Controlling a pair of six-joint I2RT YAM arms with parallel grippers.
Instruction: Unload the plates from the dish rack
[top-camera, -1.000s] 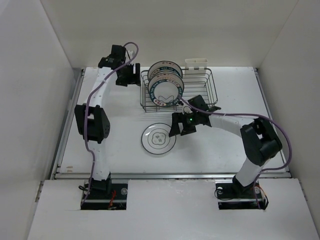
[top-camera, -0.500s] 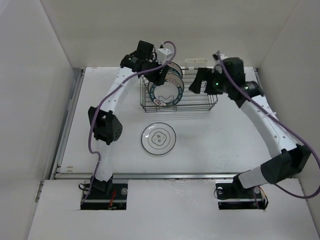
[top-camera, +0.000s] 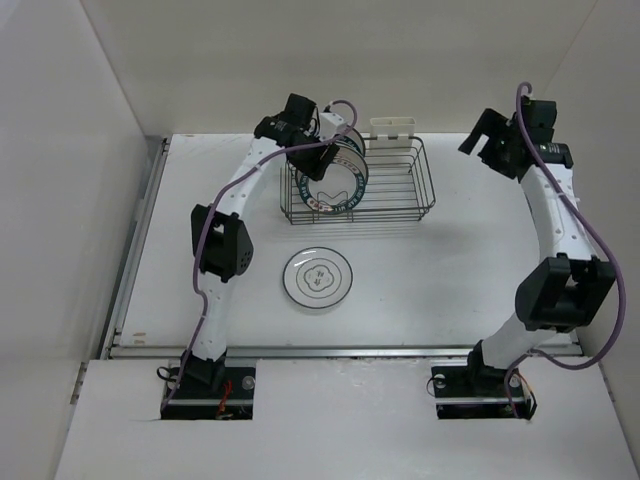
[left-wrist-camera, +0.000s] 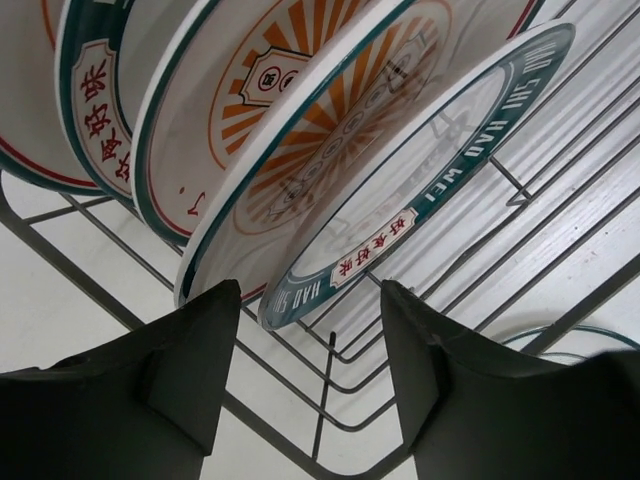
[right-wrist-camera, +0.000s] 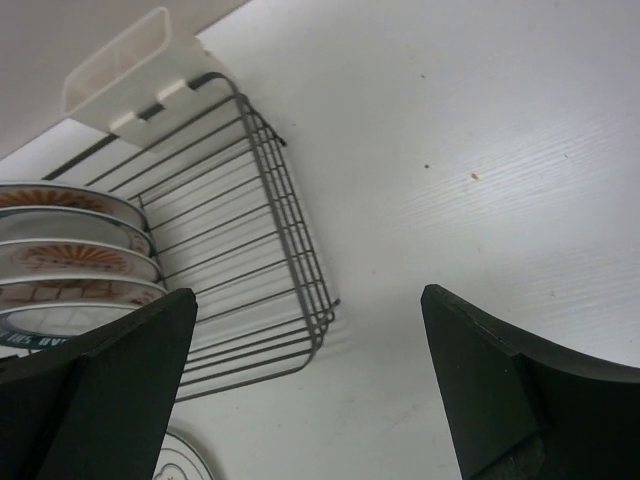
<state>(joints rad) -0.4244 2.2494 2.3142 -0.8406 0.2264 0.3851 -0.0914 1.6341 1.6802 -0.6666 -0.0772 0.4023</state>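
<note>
One white desk (top-camera: 450, 270) carries everything. On it, the dish rack (top-camera: 395, 190) lies directly under your left end effector (left-wrist-camera: 310, 300). Its fingers are spread apart and grip nothing, straddling the lower rim of the teal-ringed plate (left-wrist-camera: 430, 170). The orange sunburst plate (left-wrist-camera: 320, 120) leans right behind that one, its edge just beside one finger (left-wrist-camera: 190, 360). Close now and you may pinch both, or shove the neighbour. Lift crookedly and the rim could snag a wire and drag the light rack. Your right end effector (right-wrist-camera: 308, 300) hangs wide open and empty, with the rack off to its side. The plates look glossy, white, dark-rimmed and upright. The line-drawing plate (top-camera: 318, 277) lies flat on the desk, back toward you from the left end effector.
</note>
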